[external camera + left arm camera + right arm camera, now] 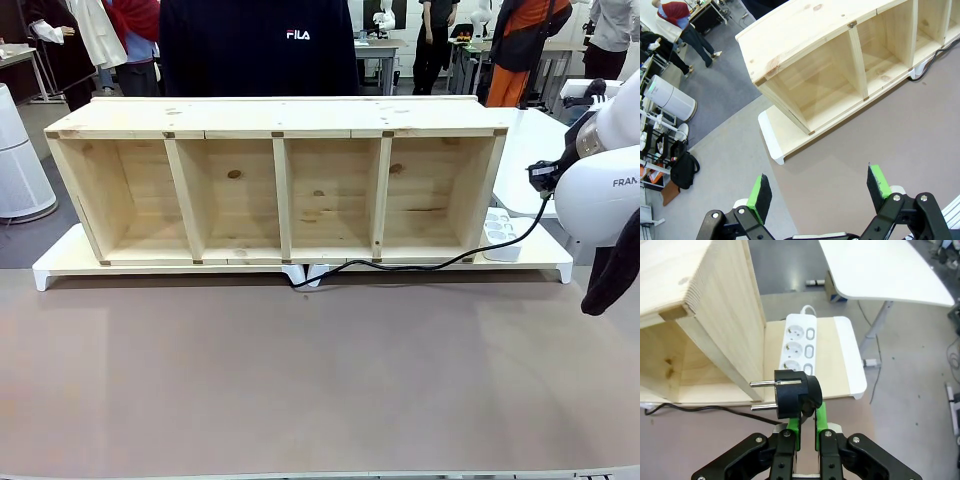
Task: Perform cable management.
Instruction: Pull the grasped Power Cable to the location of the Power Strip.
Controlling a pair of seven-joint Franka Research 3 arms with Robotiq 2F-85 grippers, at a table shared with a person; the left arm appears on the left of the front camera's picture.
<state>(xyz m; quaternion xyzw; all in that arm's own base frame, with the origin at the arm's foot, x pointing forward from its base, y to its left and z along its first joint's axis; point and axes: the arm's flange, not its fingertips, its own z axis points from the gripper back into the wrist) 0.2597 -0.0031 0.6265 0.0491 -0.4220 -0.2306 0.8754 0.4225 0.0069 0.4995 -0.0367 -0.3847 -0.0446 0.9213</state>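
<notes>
The cable (420, 266) is a thin black cord that runs along the front foot of the wooden shelf (280, 180) and rises at the right to its black plug (543, 177). In the right wrist view my right gripper (807, 416) is shut on the plug (794, 392). The plug's two prongs point at the shelf's end wall, and it hangs above the white power strip (800, 345). My left gripper (819, 187) is open and holds nothing. It hovers over the brown table off the shelf's left end (790, 85).
The shelf lies on a white-edged board (60, 262) with four open compartments facing me. A person in a dark top stands behind it. A white side table (880, 267) stands beyond the power strip. A white appliance (15, 160) is on the floor at left.
</notes>
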